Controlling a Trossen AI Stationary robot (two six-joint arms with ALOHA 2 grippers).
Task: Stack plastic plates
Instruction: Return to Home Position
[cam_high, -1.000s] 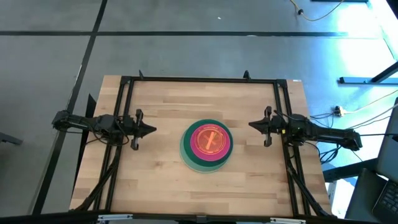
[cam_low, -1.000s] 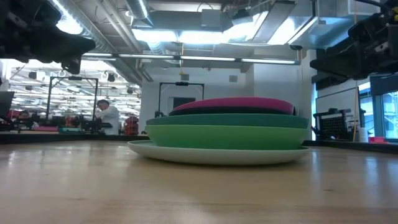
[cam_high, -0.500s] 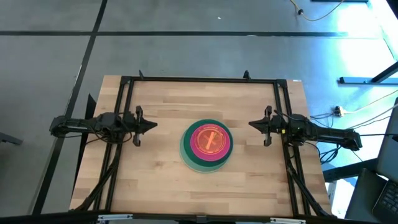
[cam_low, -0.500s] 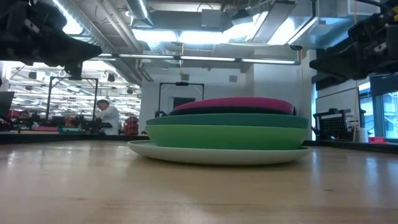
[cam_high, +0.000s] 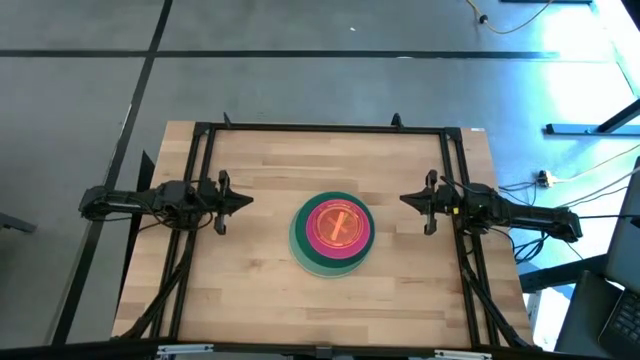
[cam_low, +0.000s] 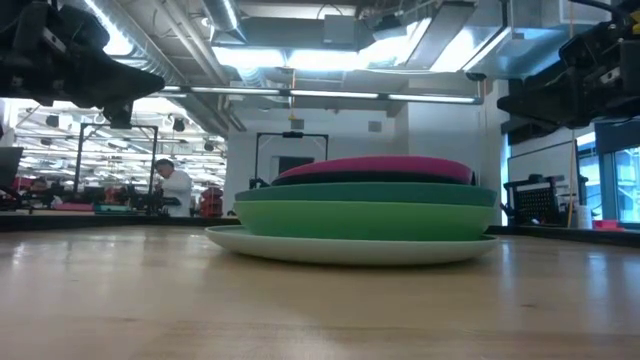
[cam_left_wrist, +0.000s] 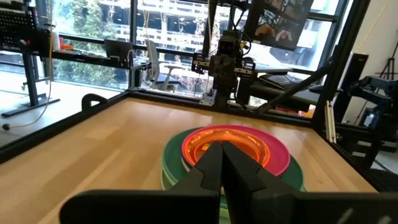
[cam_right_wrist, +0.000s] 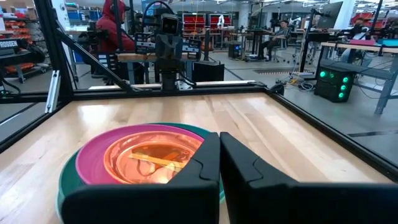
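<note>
The plastic plates (cam_high: 332, 235) stand as one stack in the middle of the table. The pale mint plate (cam_low: 350, 247) rests on the wood, with green (cam_low: 365, 218), teal (cam_low: 365, 193) and magenta (cam_low: 380, 167) plates above it. A small translucent pink-orange plate (cam_right_wrist: 152, 160) sits on top. My left gripper (cam_high: 248, 203) hovers level to the left of the stack, shut (cam_left_wrist: 221, 144) and holding nothing. My right gripper (cam_high: 403, 201) hovers level to the right of the stack, also shut (cam_right_wrist: 219, 134) and holding nothing.
A black frame (cam_high: 320, 128) runs along the table's far edge and down both sides. Bare wood (cam_high: 300, 310) lies all around the stack. People (cam_low: 175, 185) are in the room beyond the table.
My left gripper has swung a little toward the table's far edge and now points more squarely at the stack. It has stayed shut. The plates and my right gripper have kept still.
</note>
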